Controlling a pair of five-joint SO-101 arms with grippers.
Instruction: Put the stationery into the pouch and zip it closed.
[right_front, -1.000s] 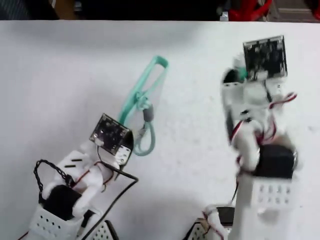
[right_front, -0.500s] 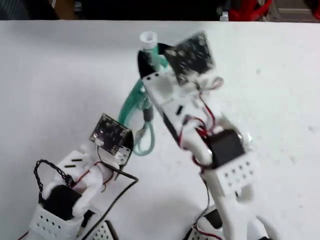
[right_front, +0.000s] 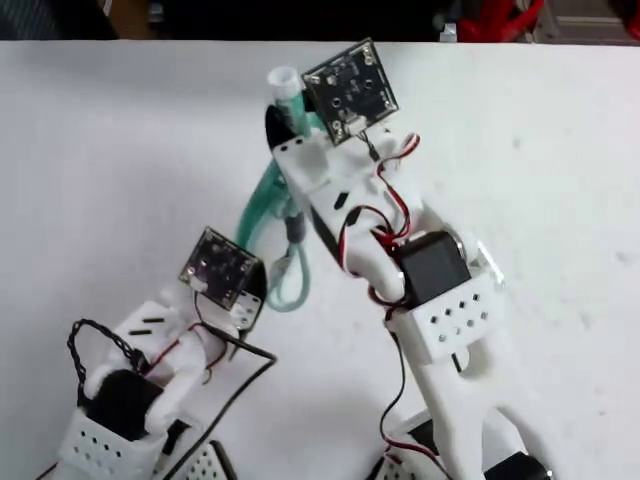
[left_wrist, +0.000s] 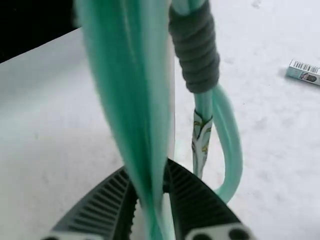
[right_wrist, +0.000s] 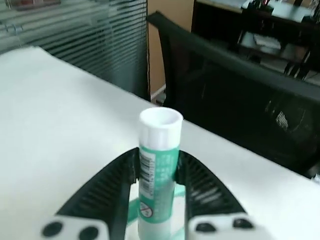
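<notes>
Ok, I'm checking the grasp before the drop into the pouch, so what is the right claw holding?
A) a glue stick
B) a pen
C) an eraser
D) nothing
A: the right claw is shut on a white-capped glue stick, which stands out from between its jaws.

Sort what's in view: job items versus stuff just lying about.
Job:
teal pouch, clamped in the left fingers
glue stick, held by the right fingers
strap with a grey sleeve, by the pouch

Lying about:
small barcoded box on the table, probably stationery
black office chair
window blinds
</notes>
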